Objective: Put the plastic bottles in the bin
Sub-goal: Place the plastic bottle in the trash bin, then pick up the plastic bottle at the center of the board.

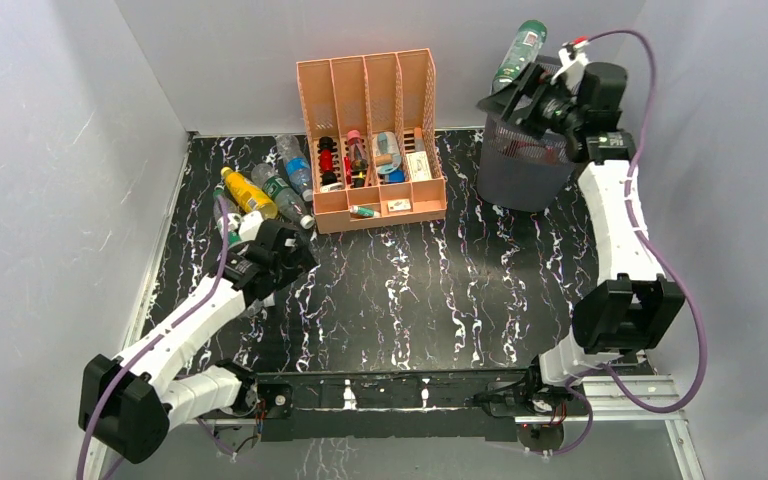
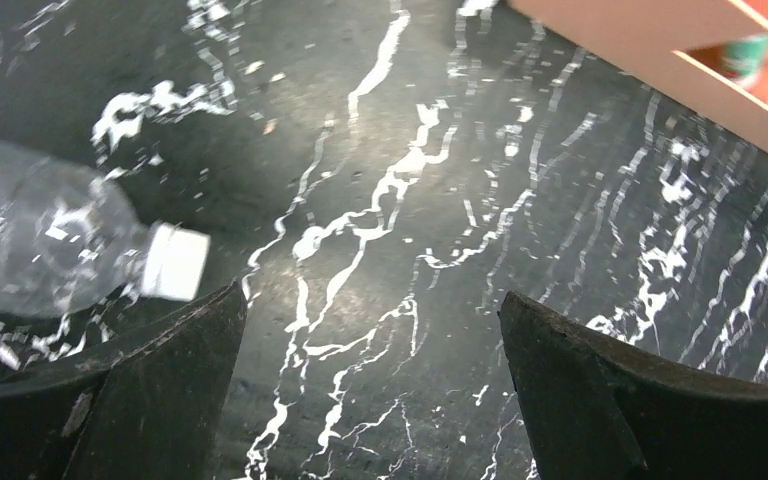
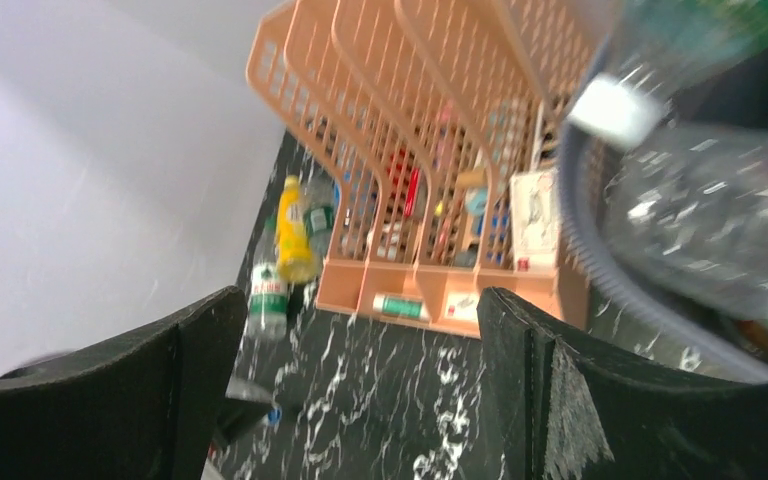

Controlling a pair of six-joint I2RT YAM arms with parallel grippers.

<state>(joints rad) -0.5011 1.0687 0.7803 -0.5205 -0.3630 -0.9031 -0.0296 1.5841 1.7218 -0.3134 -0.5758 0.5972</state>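
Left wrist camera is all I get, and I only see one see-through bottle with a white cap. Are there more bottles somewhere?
Observer: Yes. The top view shows several bottles lying together just left of the peach organizer, one of them yellow.
Operator: Where's the bin?
Observer: The bin stands at the far right, to the right of the organizer.
Operator: What's the other arm doing?
Observer: The right gripper is open above the bin. A green-labelled bottle is tilted over the rim, and the right wrist view shows it is not between the fingers.
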